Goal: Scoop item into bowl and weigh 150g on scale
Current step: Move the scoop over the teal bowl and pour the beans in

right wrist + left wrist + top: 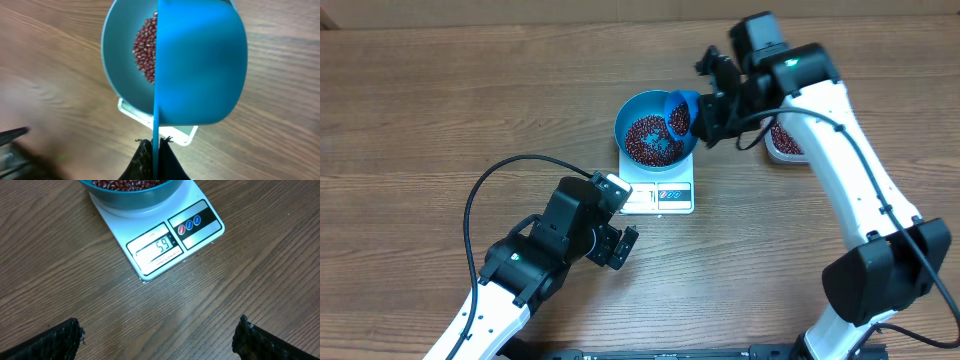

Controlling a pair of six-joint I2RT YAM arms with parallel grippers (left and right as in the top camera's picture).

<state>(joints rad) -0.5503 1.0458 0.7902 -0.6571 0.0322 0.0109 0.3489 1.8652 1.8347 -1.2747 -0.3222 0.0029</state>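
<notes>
Clearly the weighing is underway but not finished. Across the wooden table, the right arm reaches from the lower right of the overhead view up to the bowl, which sits on the scale just above the frame's centre. The right gripper is clamped on the thin handle of the blue scoop, which hangs tilted over the bowl's right rim with some beans visible inside it. The left gripper hovers well above bare wood in the lower left, just short of the scale, its jaws wide apart and holding nothing. A clear tub, mostly hidden behind the right arm at the upper right, holds more beans. A layer of beans already covers the bowl's bottom. In the left wrist view the scale's display appears to read 59, so by my judgement well under half the target is in, and several more scoops are needed.
</notes>
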